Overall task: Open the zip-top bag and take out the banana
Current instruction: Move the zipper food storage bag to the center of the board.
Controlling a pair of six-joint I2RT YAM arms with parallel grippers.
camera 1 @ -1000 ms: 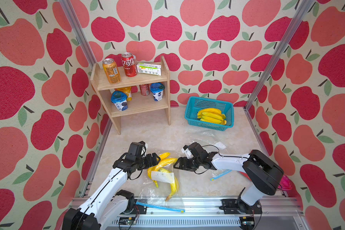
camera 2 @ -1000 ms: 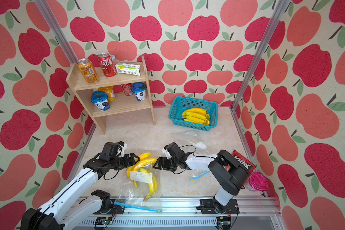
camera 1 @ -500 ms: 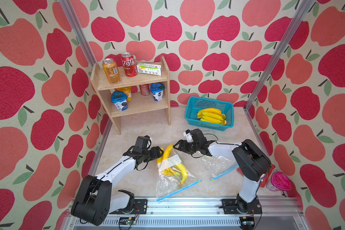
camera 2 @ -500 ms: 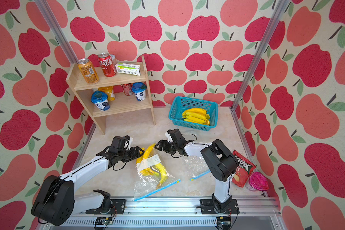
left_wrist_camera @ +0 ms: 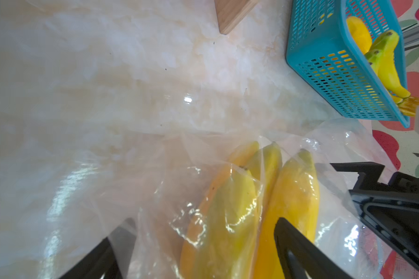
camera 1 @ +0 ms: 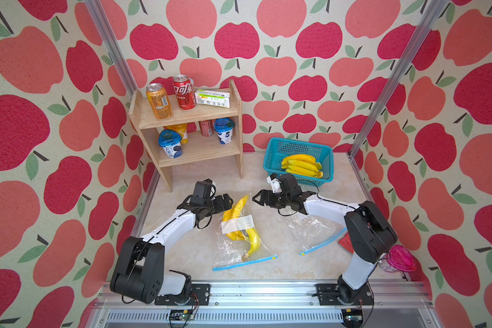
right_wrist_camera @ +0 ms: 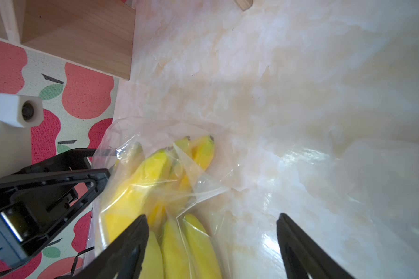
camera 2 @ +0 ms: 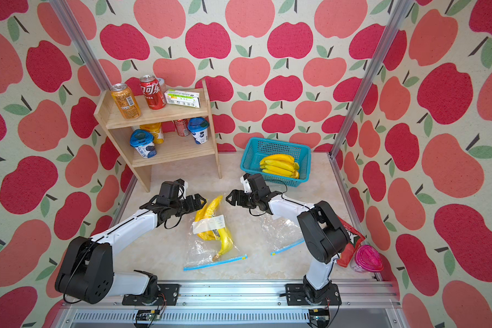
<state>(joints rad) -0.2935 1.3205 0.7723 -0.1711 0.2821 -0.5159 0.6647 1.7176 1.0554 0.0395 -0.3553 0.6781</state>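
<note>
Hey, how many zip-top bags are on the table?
2. The banana bag lies in the middle, bananas inside; the empty bag lies flat beside it, near the right arm. None else shows, though the arms may hide some.

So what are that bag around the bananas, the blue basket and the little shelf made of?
Zip-top bag: thin clear plastic, glossy and crinkled.
Basket: probably teal moulded plastic, by its grid holes.
Shelf: pale matte wood, apparently, grain visible.

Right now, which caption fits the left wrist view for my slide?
Open left gripper close to bananas in a clear bag; blue basket with more bananas behind.
</note>
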